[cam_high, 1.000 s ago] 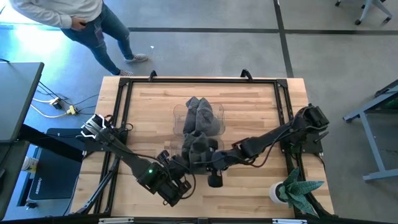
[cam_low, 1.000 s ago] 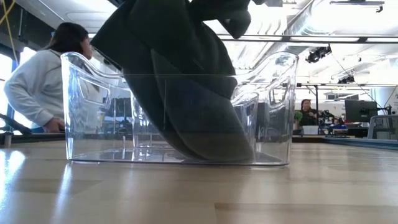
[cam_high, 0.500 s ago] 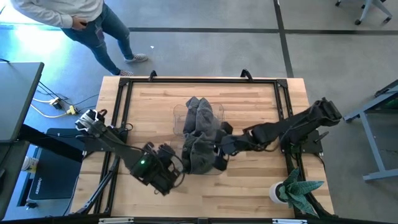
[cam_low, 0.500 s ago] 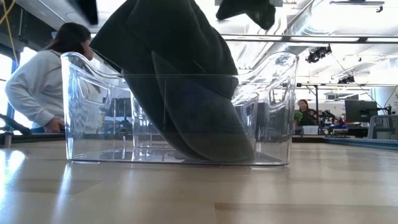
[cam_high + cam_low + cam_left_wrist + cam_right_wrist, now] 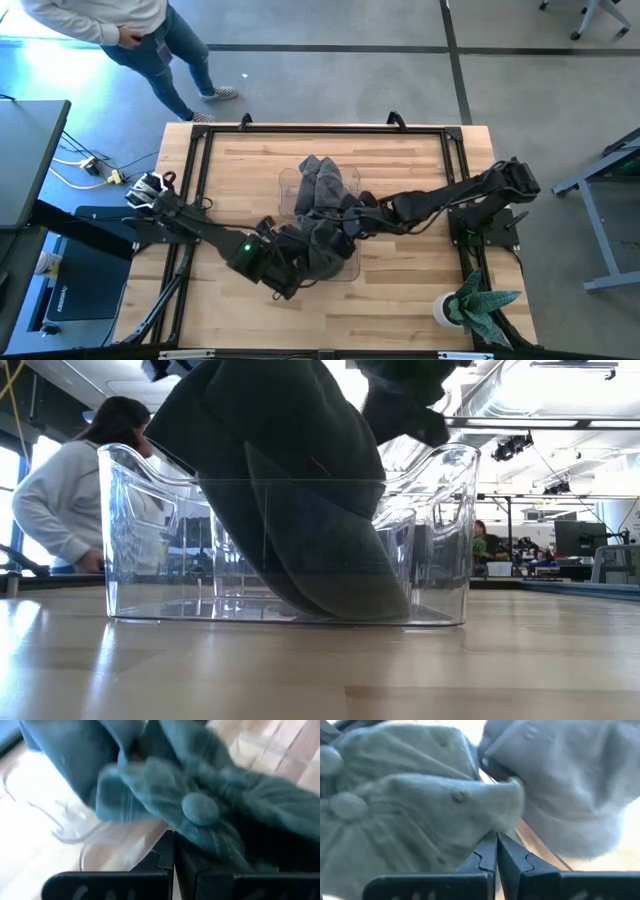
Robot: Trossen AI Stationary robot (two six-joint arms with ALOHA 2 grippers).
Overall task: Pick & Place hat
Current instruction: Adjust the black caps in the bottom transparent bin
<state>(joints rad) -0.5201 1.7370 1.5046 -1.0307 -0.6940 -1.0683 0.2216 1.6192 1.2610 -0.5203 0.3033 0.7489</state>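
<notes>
1. A clear bin (image 5: 288,185) sits at the middle of my table (image 5: 420,290), with hats (image 5: 322,190) piled in it.
2. My left gripper (image 5: 290,268) lies at the pile's near-left side.
3. My right gripper (image 5: 352,222) lies at the pile's right side.
4. A potted plant (image 5: 478,304) stands on the near-right corner.
5. A person (image 5: 150,30) stands beyond the far-left corner.

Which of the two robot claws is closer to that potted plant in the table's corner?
Right. The right gripper is at the hats in the clear bin, nearer the plant; the left gripper is farther across.
</notes>
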